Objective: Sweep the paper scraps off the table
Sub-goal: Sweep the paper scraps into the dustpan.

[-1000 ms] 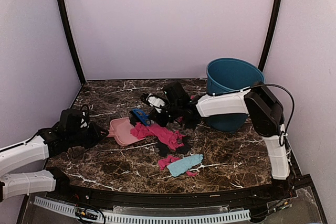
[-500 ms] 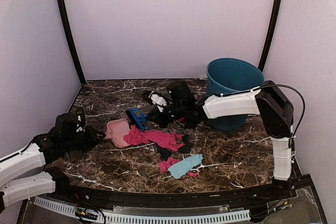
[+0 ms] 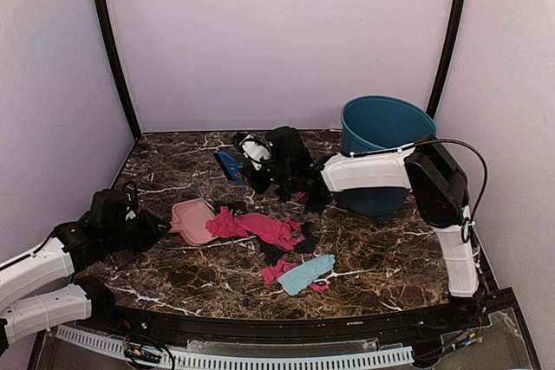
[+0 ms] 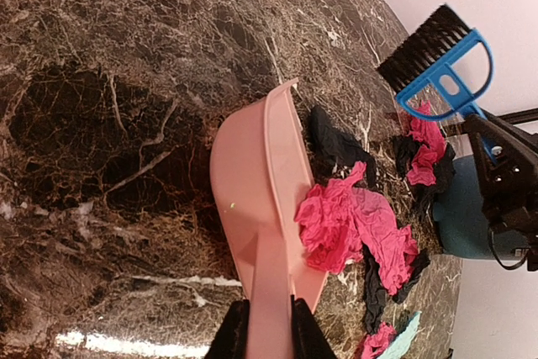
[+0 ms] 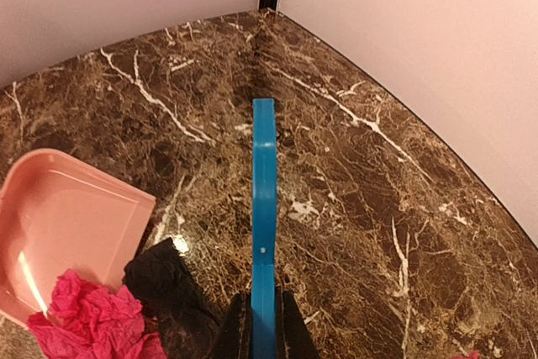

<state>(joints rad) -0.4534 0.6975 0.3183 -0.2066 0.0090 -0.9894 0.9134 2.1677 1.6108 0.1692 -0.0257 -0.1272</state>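
Magenta and black paper scraps (image 3: 260, 228) lie mid-table, with a light blue scrap (image 3: 305, 273) nearer the front. A magenta clump (image 4: 353, 224) rests on the mouth of the pale pink dustpan (image 4: 252, 174). My left gripper (image 4: 269, 334) is shut on the dustpan's handle, at the left of the table (image 3: 173, 275). The right gripper (image 5: 263, 329) is shut on the blue hand brush (image 5: 263, 191), held in the air behind the pile, bristles (image 4: 424, 44) clear of the paper. A black scrap (image 5: 164, 283) lies beside the dustpan (image 5: 59, 224).
A teal bin (image 3: 386, 140) stands at the back right, close behind the right arm's forearm. A few magenta and black pieces (image 4: 424, 157) lie near the bin's foot. Pale walls enclose the table on three sides.
The right gripper has lifted the brush off the pile and carried it back. The left gripper has drawn the dustpan slightly left, with a magenta clump on its mouth.
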